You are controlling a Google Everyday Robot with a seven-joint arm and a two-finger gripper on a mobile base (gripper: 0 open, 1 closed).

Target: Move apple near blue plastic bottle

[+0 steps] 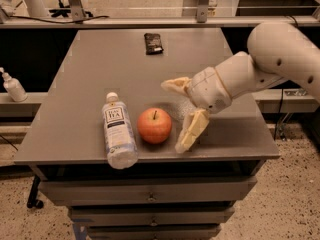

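1. My gripper (175, 115) hangs over the table (75, 109) with its fingers spread wide, holding nothing.
2. The apple (154, 125) sits free just to its left.
3. Just left of the apple lies the blue plastic bottle (119, 134), on its side, cap pointing away from the front edge.

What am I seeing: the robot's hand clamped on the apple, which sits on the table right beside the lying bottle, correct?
Not quite. The camera view shows the hand open, its fingers spread beside the apple and not touching it. The apple does sit on the table right beside the lying blue plastic bottle.
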